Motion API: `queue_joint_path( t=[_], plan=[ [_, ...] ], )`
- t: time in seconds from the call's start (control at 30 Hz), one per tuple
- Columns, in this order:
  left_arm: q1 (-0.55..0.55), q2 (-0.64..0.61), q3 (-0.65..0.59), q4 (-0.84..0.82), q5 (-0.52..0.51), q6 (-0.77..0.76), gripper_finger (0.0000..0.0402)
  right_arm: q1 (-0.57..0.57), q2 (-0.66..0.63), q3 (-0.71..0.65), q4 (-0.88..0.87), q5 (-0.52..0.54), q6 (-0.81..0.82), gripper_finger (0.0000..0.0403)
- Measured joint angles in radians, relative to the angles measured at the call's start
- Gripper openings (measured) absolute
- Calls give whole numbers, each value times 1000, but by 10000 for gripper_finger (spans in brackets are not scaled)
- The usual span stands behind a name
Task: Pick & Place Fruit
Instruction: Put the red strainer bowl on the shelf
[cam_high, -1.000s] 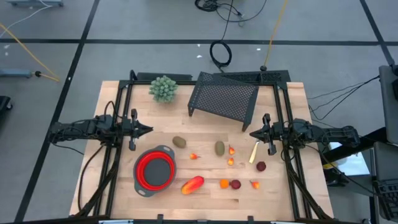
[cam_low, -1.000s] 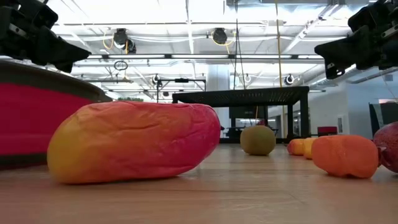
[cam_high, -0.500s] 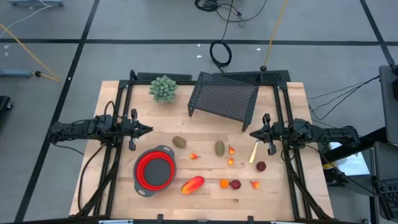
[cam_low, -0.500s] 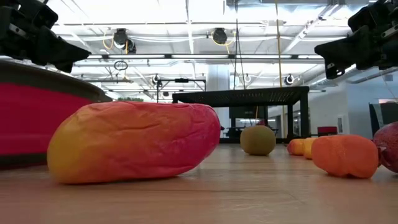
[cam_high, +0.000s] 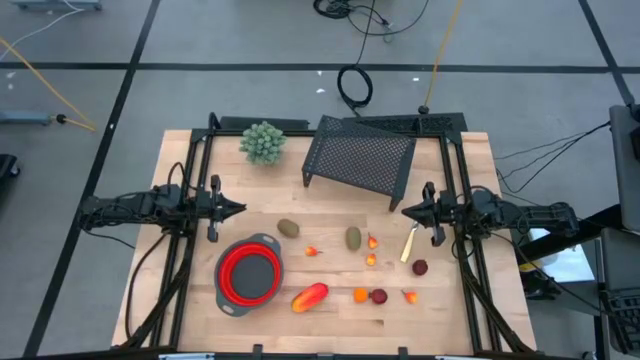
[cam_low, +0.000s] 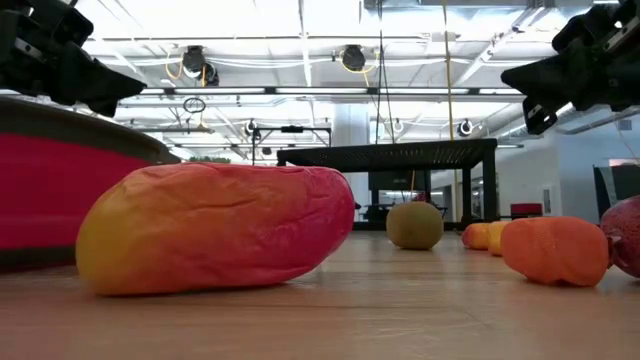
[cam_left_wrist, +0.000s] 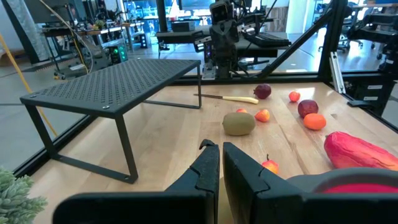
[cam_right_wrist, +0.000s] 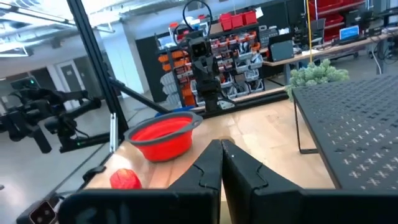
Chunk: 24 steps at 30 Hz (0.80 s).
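Note:
The fruit lies loose on the wooden table (cam_high: 190, 160). It includes two olive-brown ovals (cam_high: 289, 228) (cam_high: 353, 238), a longer red-orange piece (cam_high: 310, 296) (cam_low: 215, 228) and several small orange and red bits (cam_high: 371, 260) (cam_high: 378, 296). My left gripper (cam_high: 238, 209) (cam_left_wrist: 221, 149) is shut and hovers level at the table's left side, pointing right. My right gripper (cam_high: 404, 212) (cam_right_wrist: 221, 146) is shut and hovers level at the right side, pointing left. Neither touches anything.
A red collapsible bowl (cam_high: 250, 273) stands near the front left. A black mesh rack (cam_high: 360, 155) stands at the back, with a green plant ball (cam_high: 263, 141) to its left. A yellow-handled knife (cam_high: 408, 244) lies below my right gripper.
My right gripper has rolled a little about the line it points along, staying in place and shut. The fruit and my left gripper have kept still.

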Motion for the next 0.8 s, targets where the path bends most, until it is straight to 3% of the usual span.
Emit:
queue_joint_path(
  t=[0.8],
  plan=[
    [0, 0, 0, 0, 0, 0, 21, 0, 0, 0, 35, 0, -84, 0]
  ],
)
